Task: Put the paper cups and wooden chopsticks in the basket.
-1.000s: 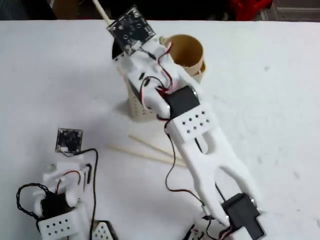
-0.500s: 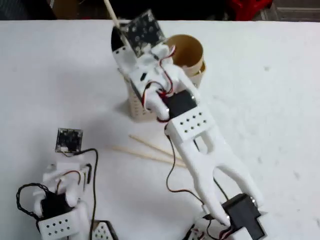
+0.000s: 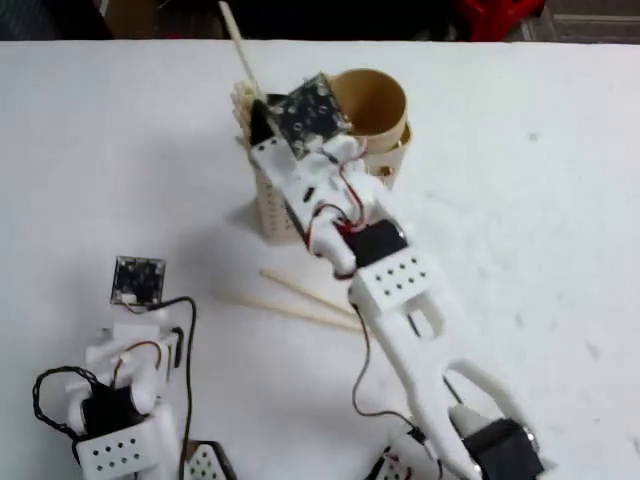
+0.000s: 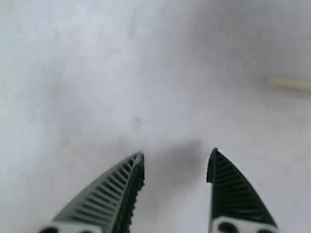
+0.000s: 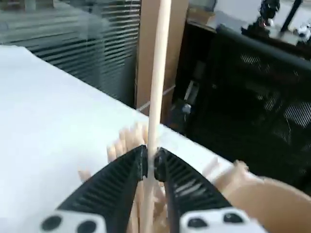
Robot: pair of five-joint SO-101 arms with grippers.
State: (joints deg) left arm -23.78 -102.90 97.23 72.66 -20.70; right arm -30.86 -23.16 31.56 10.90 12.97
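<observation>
Right end effector (image 5: 151,155) is clenched on one wooden chopstick (image 5: 159,73), held near upright over the basket (image 3: 265,215) — its lower end sits among the basket's rim. The paper cup (image 3: 372,105) stands at the basket's right end; whether it is inside cannot be told. Two loose chopsticks (image 3: 290,309) lie on the table (image 3: 520,200) near the basket, nearly meeting at one end. Left end effector (image 4: 177,154) is released — fingers apart over bare table, a chopstick tip (image 4: 289,84) nearby.
</observation>
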